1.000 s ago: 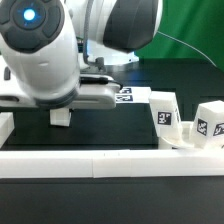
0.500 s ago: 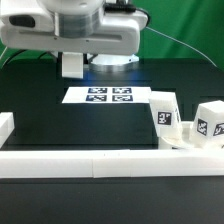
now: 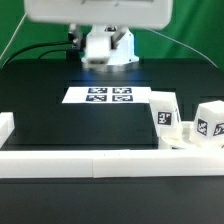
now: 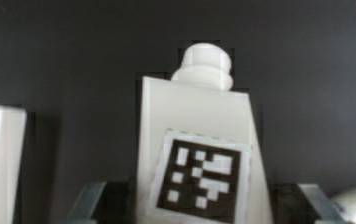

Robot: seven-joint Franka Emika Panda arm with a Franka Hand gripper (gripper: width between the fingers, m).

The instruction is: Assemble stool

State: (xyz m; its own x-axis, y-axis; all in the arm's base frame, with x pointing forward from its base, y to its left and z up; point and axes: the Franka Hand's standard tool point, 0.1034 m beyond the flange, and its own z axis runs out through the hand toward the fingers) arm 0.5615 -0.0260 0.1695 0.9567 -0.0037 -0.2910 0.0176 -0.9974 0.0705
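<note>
In the wrist view my gripper (image 4: 201, 208) is shut on a white stool leg (image 4: 201, 120). The leg stands upright between the jaws, with its black-and-white tag facing the camera and its rounded peg end pointing away. A grey finger (image 4: 90, 200) shows on each side of it. In the exterior view the arm's hand (image 3: 95, 10) is high at the top edge, well above the table. Two more tagged legs (image 3: 165, 110) (image 3: 208, 120) stand at the exterior view's right. The round seat is partly in view beneath them.
The marker board (image 3: 108, 96) lies flat on the black table in the middle. A long white border rail (image 3: 90, 165) runs along the front, with a short rail piece (image 3: 8, 125) at the exterior view's left. The robot base (image 3: 108, 45) stands behind.
The gripper has risen from just above the table to the top of the exterior view, carrying the leg up. The marker board is now uncovered. The two other legs have not moved.
</note>
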